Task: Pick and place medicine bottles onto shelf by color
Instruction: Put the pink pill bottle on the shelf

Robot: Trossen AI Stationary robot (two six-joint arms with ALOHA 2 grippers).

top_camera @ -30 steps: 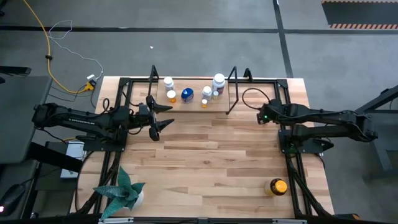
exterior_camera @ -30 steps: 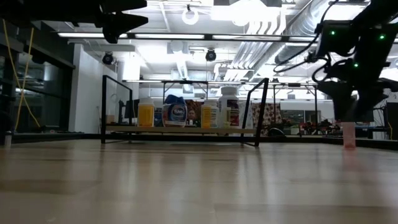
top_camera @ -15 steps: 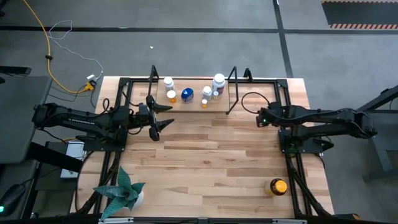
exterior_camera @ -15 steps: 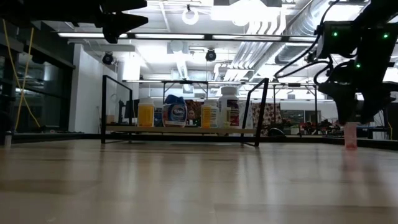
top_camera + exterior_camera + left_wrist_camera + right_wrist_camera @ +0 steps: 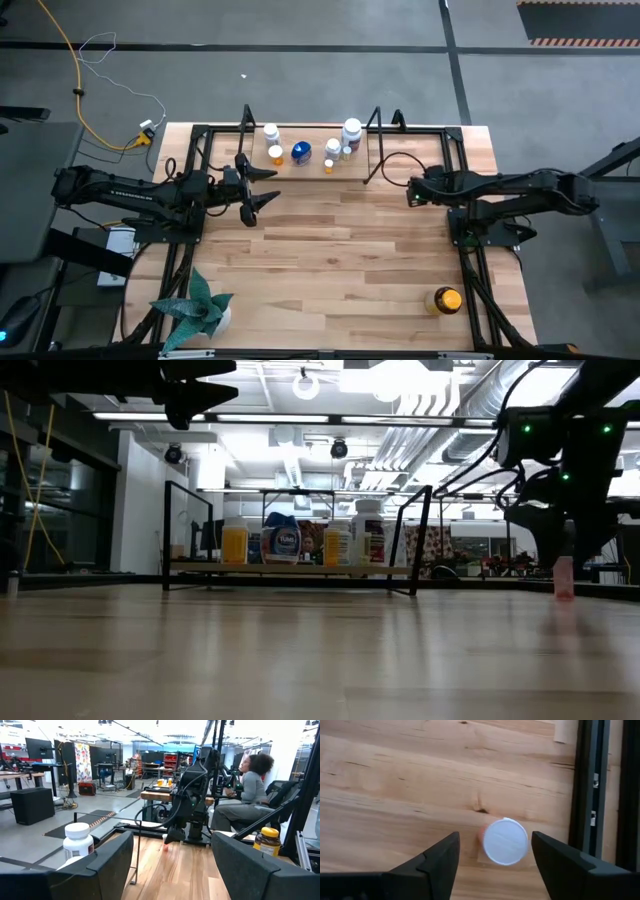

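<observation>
A small orange-pink bottle with a white cap (image 5: 505,841) stands upright on the table, also visible in the low view (image 5: 563,580). My right gripper (image 5: 495,838) hovers above it, open and pointing down, one finger on either side of the cap with a gap on both. In the high view my right gripper (image 5: 410,192) hides that bottle. The shelf (image 5: 370,160) at the far edge carries several white, orange and blue bottles (image 5: 301,152) standing on its wooden floor (image 5: 290,568). A larger amber bottle (image 5: 445,300) stands near the right front corner. My left gripper (image 5: 268,185) waits open near the shelf's left end.
A teal spiky potted plant (image 5: 195,310) stands at the table's near left corner. Black arm mounting frames (image 5: 585,785) run along both sides of the table, one close to the small bottle. A seated person (image 5: 250,790) is in the room beyond the table's right side.
My right gripper has shifted a little toward the table's left, staying over the small bottle. The bottle has stayed where it was.
</observation>
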